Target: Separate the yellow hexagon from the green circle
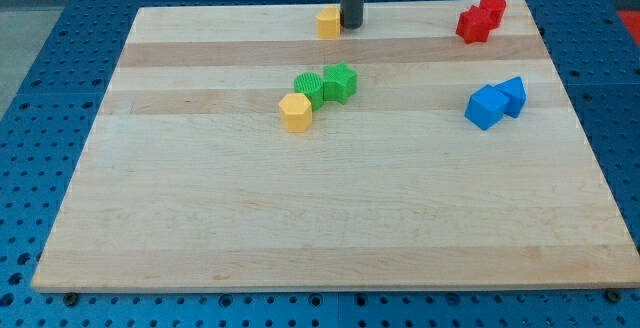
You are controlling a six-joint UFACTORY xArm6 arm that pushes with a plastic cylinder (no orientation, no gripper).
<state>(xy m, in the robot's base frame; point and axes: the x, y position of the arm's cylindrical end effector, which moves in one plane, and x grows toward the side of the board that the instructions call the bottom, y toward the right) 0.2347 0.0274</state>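
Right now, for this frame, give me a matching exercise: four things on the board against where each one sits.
Things:
1. yellow hexagon
2. green circle
3. red blocks
4. my tip

Places:
A. the view's top right corner
B. top edge, just right of a small yellow block
C. touching the green star on its left
D. lower left end of the middle cluster

Pairs: 1-D, 2-C, 3-A, 4-B
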